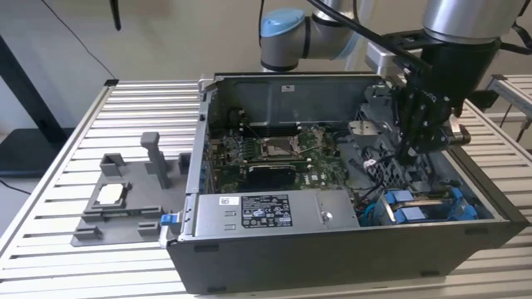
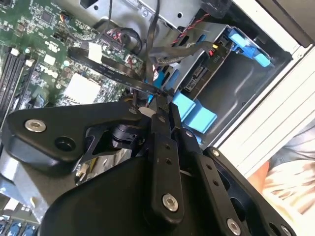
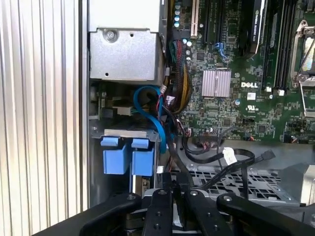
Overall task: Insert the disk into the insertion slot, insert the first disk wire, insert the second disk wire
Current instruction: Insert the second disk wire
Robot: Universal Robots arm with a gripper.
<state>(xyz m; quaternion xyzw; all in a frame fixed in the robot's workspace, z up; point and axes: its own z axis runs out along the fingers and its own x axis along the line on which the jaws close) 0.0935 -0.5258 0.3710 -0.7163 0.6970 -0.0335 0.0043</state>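
Note:
The disk (image 1: 425,200) lies in its bright blue frame inside the insertion slot (image 1: 468,215), the dark bay at the case's near corner on the exterior view's right. Its blue tabs (image 3: 129,156) and connector edge (image 2: 199,76) face the inside of the case. My gripper (image 1: 407,156) hangs inside the case just above and behind the disk. Its fingers (image 2: 158,113) stand together, pinched on the end of a thin black disk wire (image 2: 113,73), which runs back toward the motherboard. In the first wrist view the gripper (image 3: 173,191) sits beside the blue tabs. A blue wire (image 3: 150,105) loops close by.
The silver power-supply box (image 1: 266,212) fills the case's near side at the exterior view's left of the disk. The green motherboard (image 1: 275,156) lies behind it, with loose cables (image 3: 216,152) near the bay. A grey jig with upright posts (image 1: 124,199) stands on the slatted table.

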